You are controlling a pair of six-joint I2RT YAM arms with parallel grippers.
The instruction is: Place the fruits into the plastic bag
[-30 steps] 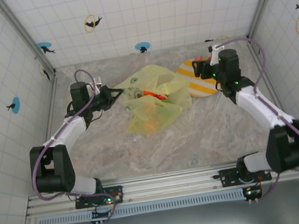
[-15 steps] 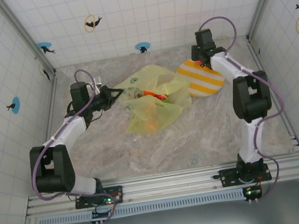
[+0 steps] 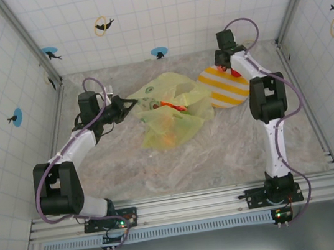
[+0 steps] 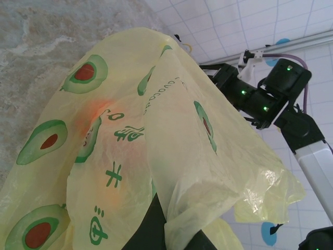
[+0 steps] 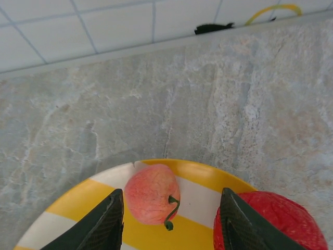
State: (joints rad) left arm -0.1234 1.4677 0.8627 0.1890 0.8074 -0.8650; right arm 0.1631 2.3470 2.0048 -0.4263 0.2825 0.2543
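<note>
The yellow-green plastic bag point(image 3: 169, 115) with avocado prints lies mid-table, orange and red fruits point(image 3: 173, 104) glowing through it. My left gripper point(image 3: 129, 103) is shut on the bag's left edge; in the left wrist view a fold of the plastic bag point(image 4: 130, 130) is pinched in the left gripper point(image 4: 170, 229). On the plate's far rim my right gripper point(image 5: 171, 224) stands open around a pinkish apple point(image 5: 152, 194), with gaps on both sides. A red fruit point(image 5: 276, 221) lies just outside its right finger point(image 5: 237, 224). From above, the right gripper point(image 3: 226, 64) points down there.
The round yellow-and-white striped plate point(image 3: 231, 93) sits right of the bag, near the back wall; its rim point(image 5: 67, 208) shows under the right jaws. Tiled walls enclose the table on three sides. The right arm point(image 4: 260, 99) shows beyond the bag.
The right arm has stretched from the plate's right side toward the back wall, its wrist now over the plate's far rim. The left arm and the bag have not moved.
</note>
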